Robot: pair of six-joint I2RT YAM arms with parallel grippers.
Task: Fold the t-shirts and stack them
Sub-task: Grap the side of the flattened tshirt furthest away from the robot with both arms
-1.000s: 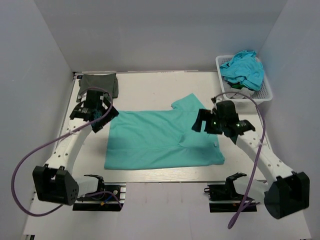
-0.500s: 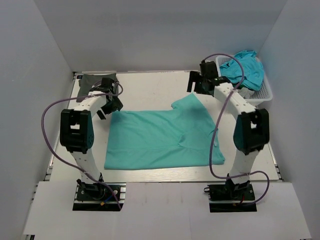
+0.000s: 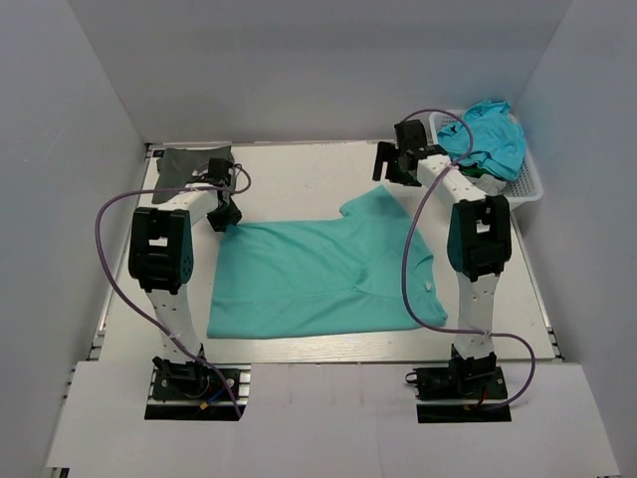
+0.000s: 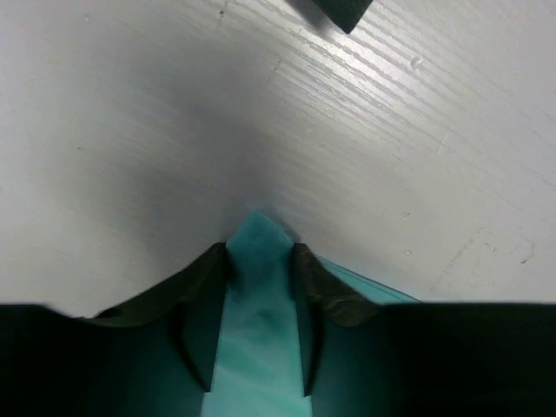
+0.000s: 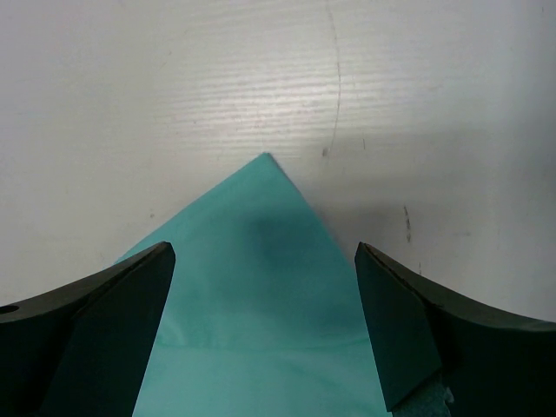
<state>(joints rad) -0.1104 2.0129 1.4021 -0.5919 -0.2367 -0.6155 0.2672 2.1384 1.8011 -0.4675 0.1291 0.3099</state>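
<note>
Currently, left gripper [image 4: 261, 261]: closing on a corner of the teal t-shirt [image 3: 318, 274]
right gripper [image 5: 263, 252]: released, jaws wide, sleeve tip [image 5: 265, 165] between them
olive t-shirt [image 3: 184, 162]: folded, just beyond left gripper, on desk [image 3: 299, 169]

right gripper [image 5: 263, 254]: jaws spread wide | teal t-shirt [image 5: 261, 304]: pointy corner sits right between the two dark fingers [image 5: 95, 330], tip aimed at the far side, cloth looks pretty flat | table [image 5: 261, 78]: whitish, faint grain, thin curved scratch just past the corner tip
</note>
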